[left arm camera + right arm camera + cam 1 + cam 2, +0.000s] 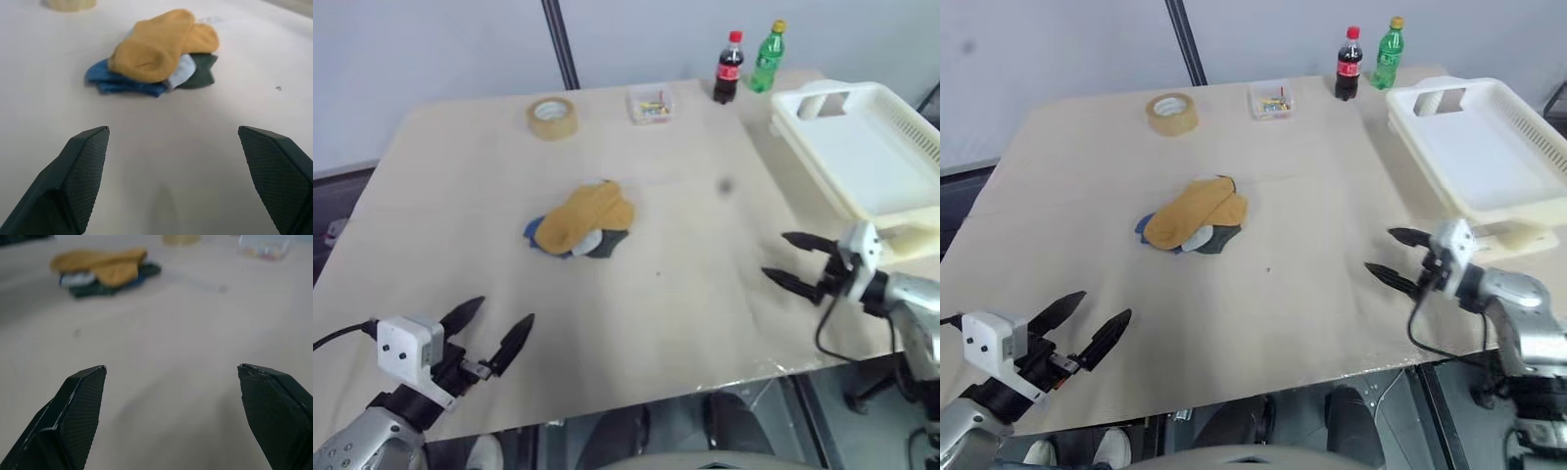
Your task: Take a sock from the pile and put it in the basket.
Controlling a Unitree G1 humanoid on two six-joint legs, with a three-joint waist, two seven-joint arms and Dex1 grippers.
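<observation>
The pile [582,224] of socks lies in the middle of the table, a mustard-yellow one on top of blue, pale and dark grey ones; it appears too in the left wrist view [156,54] and the right wrist view [105,270]. The cream-white basket [891,132] with slotted sides stands at the table's right edge. My left gripper [496,327] hovers open over the near left of the table, well short of the pile. My right gripper [793,258] is open and empty at the near right, just in front of the basket, pointing toward the pile.
At the back of the table [705,313] stand a roll of tape [552,117], a small clear box [651,104], a cola bottle [728,68] and a green bottle [768,57]. A dark pole [560,44] rises behind the table.
</observation>
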